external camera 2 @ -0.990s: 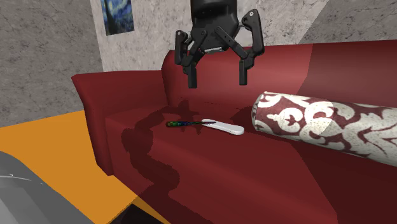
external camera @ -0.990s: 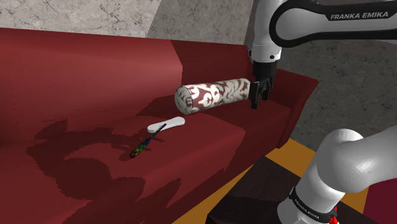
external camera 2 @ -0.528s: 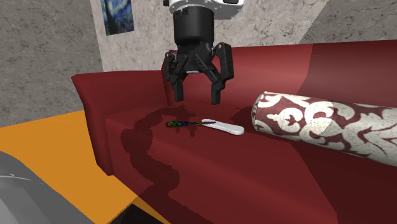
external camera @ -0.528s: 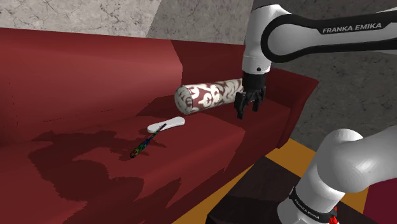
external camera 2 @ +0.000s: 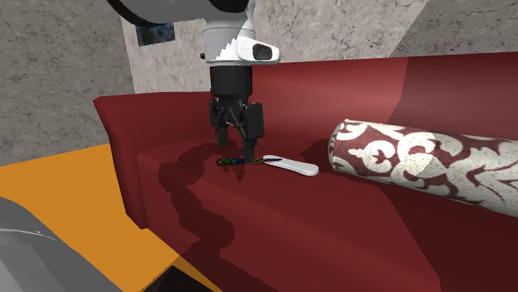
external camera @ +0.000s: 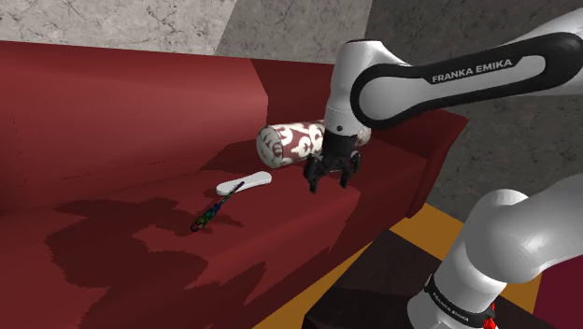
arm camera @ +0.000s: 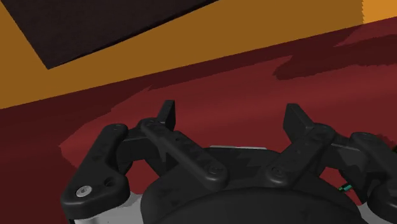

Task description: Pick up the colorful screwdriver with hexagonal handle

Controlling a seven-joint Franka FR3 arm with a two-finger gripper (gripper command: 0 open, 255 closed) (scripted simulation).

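Arm has swung down and toward the shoulder view's left since the earlier frames. The gripper was up beside the far end of the bolster; now it hangs low over the sofa seat, in front of the bolster's near end. The wrist has also turned, so in the second exterior view the fingers look narrower than before.

Jaws released: in the wrist view the gripper has its two black fingers standing apart, with bare red seat between them and nothing clasped.

The screwdriver lies flat on the seat cushion, not held. Its multicoloured handle points toward the seat's front edge and its shaft runs back to the white flat object, the tip lying over the top of it. In the shoulder view it sits well apart from the jaws, toward that view's left. In the second exterior view the gripper hangs just above and behind the screwdriver, fingertips clear of it. How close the two really are cannot be told.

The white flat object lies between the screwdriver and the bolster. The bolster, maroon with a white pattern, lies along the backrest. Orange floor shows beyond the armrest.
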